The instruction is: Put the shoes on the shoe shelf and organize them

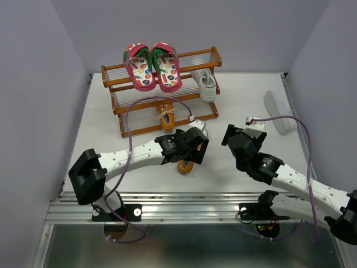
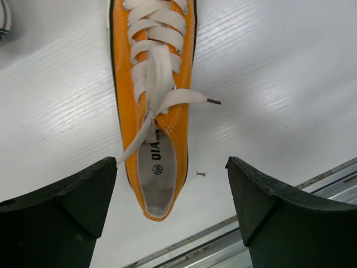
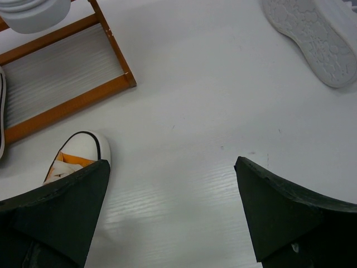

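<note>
Nearest, left gripper (image 2: 172, 167): spread wide, empty, poised over the heel of an orange sneaker (image 2: 153, 84) lying on the table (image 2: 279, 67) short of the shoe shelf (image 1: 195, 56). Likewise gaping and empty, right gripper (image 3: 173, 167). Risks pinching the loose lace (image 2: 184, 96) and dragging the shoe askew.

Top view high above table (image 1: 240, 100), wrist views close, facing down, sharing orange sneaker (image 2: 150, 111)
</note>
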Robot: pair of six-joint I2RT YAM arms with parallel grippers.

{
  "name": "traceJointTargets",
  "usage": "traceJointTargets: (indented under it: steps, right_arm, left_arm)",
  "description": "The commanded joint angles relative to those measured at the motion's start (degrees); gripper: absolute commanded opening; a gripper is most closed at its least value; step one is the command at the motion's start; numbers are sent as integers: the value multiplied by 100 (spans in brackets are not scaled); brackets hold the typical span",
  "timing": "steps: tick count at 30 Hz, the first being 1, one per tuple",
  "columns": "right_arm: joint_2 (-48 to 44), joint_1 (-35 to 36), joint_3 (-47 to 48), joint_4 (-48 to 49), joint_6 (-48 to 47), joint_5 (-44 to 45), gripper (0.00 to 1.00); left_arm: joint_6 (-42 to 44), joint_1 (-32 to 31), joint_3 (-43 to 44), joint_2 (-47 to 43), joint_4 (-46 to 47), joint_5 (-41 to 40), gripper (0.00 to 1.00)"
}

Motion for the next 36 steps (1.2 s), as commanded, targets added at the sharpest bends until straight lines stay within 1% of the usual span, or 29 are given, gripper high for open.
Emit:
traceJointTargets:
  steps: [1, 2, 3, 4, 7, 10, 13, 17, 20, 21, 26, 29, 30, 31, 36]
  right_arm:
    - [15, -41, 230, 31, 106, 133, 100]
    - [6, -41, 230, 31, 106, 141, 100]
    - [15, -41, 239, 31, 106, 150, 100]
    - [15, -41, 256, 31, 106, 150, 100]
    - [50, -41, 265, 31, 71, 142, 100]
    - [94, -41, 274, 31, 45, 107, 100]
    - [156, -41, 318, 31, 45, 54, 100]
    - [243, -41, 344, 31, 62, 10, 100]
    - [314, -41, 371, 31, 62, -17, 100]
    - [366, -41, 397, 31, 71, -25, 100]
    - [542, -41, 502, 31, 62, -122, 100]
    - [630, -41, 564, 40, 53, -131, 100]
    - [656, -41, 581, 31, 53, -131, 100]
    - [709, -41, 599, 31, 10, -96, 100]
    - [850, -41, 766, 31, -140, 18, 100]
  left_arm:
    - [211, -20, -674, -627, 389, -580, 95]
    - [211, -29, -815, -724, 521, -563, 98]
    - [211, -29, -964, -881, 635, -511, 99]
    - [150, -29, -1226, -944, 750, -397, 99]
    - [97, -90, -1492, -1059, 1067, -351, 97]
    - [-140, -152, -1537, -1068, 1242, -405, 96]
    - [-185, -152, -1493, -910, 1234, -98, 98]
    - [-404, -240, -1633, -848, 1295, -299, 98]
    - [-510, -240, -1756, -839, 1322, -396, 94]
    - [-527, -240, -1774, -813, 1322, -413, 91]
    - [-528, -284, -1984, -786, 1453, -475, 88]
    - [-580, -293, -2090, -813, 1506, -510, 79]
    - [-580, -293, -2090, -813, 1515, -519, 79]
    - [-580, -293, -2108, -787, 1524, -519, 77]
    - [-572, -310, -2126, -628, 1656, -598, 77]
